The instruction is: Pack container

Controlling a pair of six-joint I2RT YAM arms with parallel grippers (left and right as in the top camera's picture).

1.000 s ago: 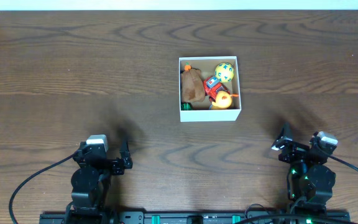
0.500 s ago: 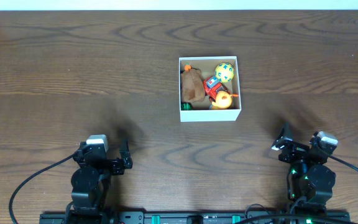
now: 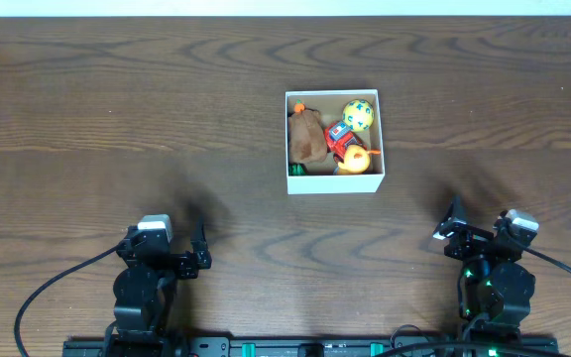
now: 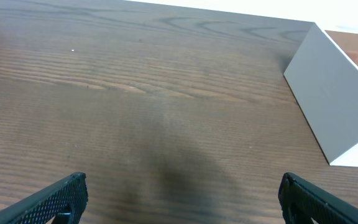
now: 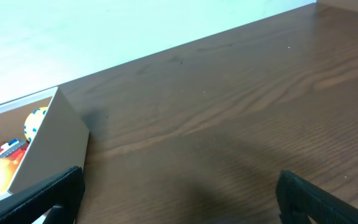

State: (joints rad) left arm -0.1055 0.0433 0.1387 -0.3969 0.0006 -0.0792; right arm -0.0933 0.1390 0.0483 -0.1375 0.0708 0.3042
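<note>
The container (image 3: 333,182) is a square white box on the dark wooden table, right of centre. Inside lie a brown plush toy (image 3: 307,137), a yellow ball with blue spots (image 3: 358,115), a red toy (image 3: 341,140) and an orange-yellow toy (image 3: 355,160). Its white wall shows in the left wrist view (image 4: 334,99) and in the right wrist view (image 5: 51,149), where the ball (image 5: 35,121) peeks over the rim. My left gripper (image 4: 182,196) is open and empty near the front left. My right gripper (image 5: 179,196) is open and empty near the front right. Both are far from the box.
The wooden table (image 3: 117,119) stretches bare to the left and right of the box. Its far edge meets a pale wall (image 5: 104,31). Cables run from both wrists out to the sides and toward the front edge.
</note>
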